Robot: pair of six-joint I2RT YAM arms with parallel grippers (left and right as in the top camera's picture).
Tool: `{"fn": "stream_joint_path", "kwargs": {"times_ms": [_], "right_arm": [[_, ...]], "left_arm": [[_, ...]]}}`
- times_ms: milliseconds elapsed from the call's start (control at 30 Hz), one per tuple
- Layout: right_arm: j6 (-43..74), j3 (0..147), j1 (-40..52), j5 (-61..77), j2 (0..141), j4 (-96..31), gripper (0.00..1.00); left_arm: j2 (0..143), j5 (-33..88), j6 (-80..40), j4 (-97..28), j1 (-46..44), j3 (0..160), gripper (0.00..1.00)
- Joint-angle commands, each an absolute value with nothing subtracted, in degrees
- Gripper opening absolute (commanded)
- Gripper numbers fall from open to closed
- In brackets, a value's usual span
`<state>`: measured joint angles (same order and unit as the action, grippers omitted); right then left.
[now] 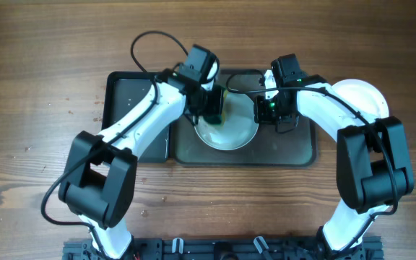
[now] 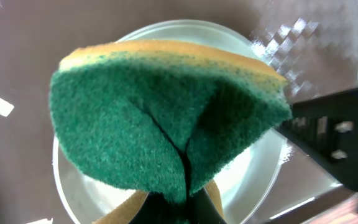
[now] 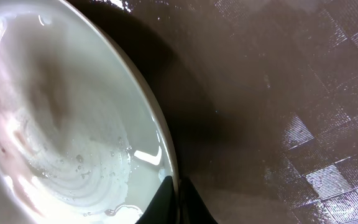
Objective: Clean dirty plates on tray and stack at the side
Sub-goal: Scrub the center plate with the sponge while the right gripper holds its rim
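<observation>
A white plate (image 1: 230,131) sits on the large dark tray (image 1: 295,153). My left gripper (image 1: 211,108) is shut on a green and yellow sponge (image 2: 166,118), folded and held over the plate (image 2: 253,168). My right gripper (image 1: 264,110) is shut on the plate's right rim (image 3: 166,155), one finger inside and one outside. The plate's inside (image 3: 61,124) is wet, with droplets and faint marks. Another white plate (image 1: 363,95) lies on the table to the right of the tray, partly hidden by my right arm.
A smaller black tray (image 1: 125,108) lies left of the large tray, partly under my left arm. Bare wooden table (image 1: 42,87) surrounds both trays. The textured tray floor (image 3: 278,93) shows right of the plate.
</observation>
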<state>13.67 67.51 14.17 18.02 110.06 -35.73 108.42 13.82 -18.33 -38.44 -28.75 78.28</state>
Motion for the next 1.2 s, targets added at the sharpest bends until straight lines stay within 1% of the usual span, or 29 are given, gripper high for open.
{"fn": "stream_joint_path", "kwargs": {"times_ms": [0, 200, 400, 500, 700, 1000, 1167], "right_arm": [[13.9, 67.0, 14.7, 19.6, 111.1, -35.6, 0.04], [13.9, 67.0, 14.7, 19.6, 111.1, -35.6, 0.04], [13.9, 67.0, 14.7, 19.6, 111.1, -35.6, 0.04], [13.9, 67.0, 14.7, 19.6, 111.1, -35.6, 0.04], [13.8, 67.0, 14.7, 19.4, 111.1, -35.6, 0.04], [13.5, 67.0, 14.7, 19.4, 111.1, -35.2, 0.04], [12.1, 67.0, 14.7, 19.4, 111.1, -35.2, 0.04]], "left_arm": [[108.9, 12.8, -18.9, -34.7, -30.3, 73.9, 0.04], [108.9, 7.5, -20.4, -29.9, -31.0, 68.8, 0.04], [108.9, 6.8, -20.4, -25.2, -30.9, 65.3, 0.04], [108.9, 2.8, -20.4, -22.7, -30.4, 65.2, 0.04], [108.9, 2.9, -20.3, -19.6, -28.0, 65.2, 0.04], [110.0, 2.9, -19.9, -13.6, -27.9, 64.7, 0.04], [111.2, 2.9, -19.9, -12.6, -27.9, 64.7, 0.04]]}}
